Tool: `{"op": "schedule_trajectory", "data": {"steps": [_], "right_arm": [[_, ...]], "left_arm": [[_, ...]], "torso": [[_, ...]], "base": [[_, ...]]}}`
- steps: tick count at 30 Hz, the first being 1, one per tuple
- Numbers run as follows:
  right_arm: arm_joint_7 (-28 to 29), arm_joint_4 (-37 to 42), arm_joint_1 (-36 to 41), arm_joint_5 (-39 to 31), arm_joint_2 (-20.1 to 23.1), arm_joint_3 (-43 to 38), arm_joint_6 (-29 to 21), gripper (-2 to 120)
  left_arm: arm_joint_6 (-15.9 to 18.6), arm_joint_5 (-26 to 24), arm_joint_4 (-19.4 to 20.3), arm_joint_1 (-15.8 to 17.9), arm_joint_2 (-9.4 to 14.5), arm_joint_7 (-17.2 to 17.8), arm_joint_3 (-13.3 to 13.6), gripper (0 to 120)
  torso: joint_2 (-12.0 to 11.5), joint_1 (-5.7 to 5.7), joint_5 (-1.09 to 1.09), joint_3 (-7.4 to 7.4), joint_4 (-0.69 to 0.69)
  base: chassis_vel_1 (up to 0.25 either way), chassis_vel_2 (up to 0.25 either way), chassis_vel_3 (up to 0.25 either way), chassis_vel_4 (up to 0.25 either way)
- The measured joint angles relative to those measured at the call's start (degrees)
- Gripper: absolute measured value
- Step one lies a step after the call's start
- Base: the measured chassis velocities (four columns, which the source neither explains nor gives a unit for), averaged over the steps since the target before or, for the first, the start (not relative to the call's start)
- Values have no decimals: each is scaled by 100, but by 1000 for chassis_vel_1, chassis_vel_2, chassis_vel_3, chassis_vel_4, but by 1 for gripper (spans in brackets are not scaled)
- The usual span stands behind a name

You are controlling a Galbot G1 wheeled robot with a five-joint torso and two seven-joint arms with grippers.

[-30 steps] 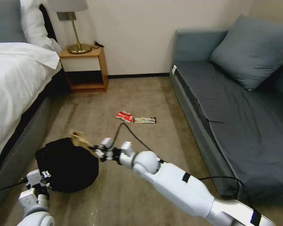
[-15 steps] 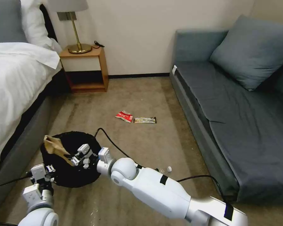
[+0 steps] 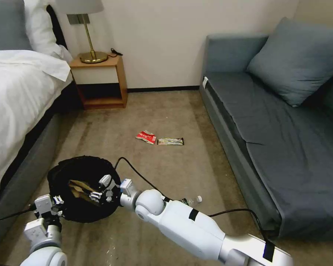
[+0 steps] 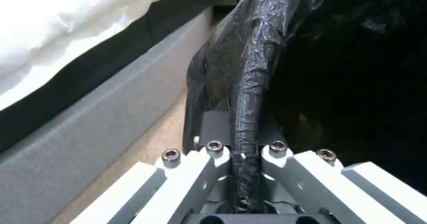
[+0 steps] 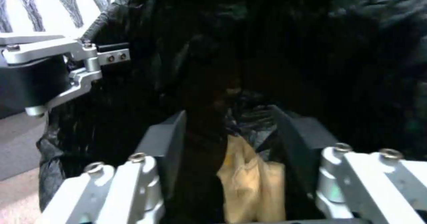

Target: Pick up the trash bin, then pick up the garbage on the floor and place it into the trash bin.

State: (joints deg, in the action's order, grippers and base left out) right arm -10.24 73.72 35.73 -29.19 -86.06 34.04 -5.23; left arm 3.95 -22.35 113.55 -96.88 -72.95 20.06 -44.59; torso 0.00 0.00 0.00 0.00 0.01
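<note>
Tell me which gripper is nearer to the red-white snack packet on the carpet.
Right. The right gripper reaches into the trash bin, on its side toward the snack packet; the left gripper clamps the bin's near rim, farther back.

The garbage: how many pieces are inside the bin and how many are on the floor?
Inside the trash bin: 1, the brown paper bag, at the right gripper.
On the floor: 3, the red-white snack packet, the bar wrapper, the clear bottle.
Total: 4.
The left gripper clamps the bin's rim.
</note>
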Motion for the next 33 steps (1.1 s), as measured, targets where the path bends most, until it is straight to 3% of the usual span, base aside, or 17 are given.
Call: {"op": "schedule_trajectory", "data": {"steps": [4,8,11,14,18,28,33], "right_arm": [[-112,274,-52,-47,287,-2,-138,70],[-543,856,-230,-40,1096,-161,-418,90],[-725,1011,-275,71,1475,-222,-482,98],[-979,1071,-290,337,1843,-277,-517,100],[-1637,793,-181,1307,2438,-375,-348,100],[-2275,72,346,3162,2731,-734,180,100],[-2375,-243,422,3530,2621,-936,382,100]], "left_arm": [[0,-6,-18,-14,48,0,-8,4],[-29,-50,-134,14,120,4,-47,4],[-111,-39,-185,5,121,6,-50,4],[-171,-27,-214,-15,115,6,-50,4],[-229,-19,-317,-2,116,6,-49,4],[-237,-16,-389,41,121,4,-41,4],[-244,-10,-406,33,108,1,-40,4]], "torso": [[0,0,1,0,0],[0,0,2,0,-1],[0,0,2,0,-1],[0,0,2,0,-2],[0,0,2,0,-2],[0,0,2,0,-2],[0,0,2,0,-1]], "base": [[0,0,0,0],[0,0,0,0],[0,0,0,0],[0,0,0,0],[0,0,0,0],[0,0,0,0],[0,0,0,0]]}}
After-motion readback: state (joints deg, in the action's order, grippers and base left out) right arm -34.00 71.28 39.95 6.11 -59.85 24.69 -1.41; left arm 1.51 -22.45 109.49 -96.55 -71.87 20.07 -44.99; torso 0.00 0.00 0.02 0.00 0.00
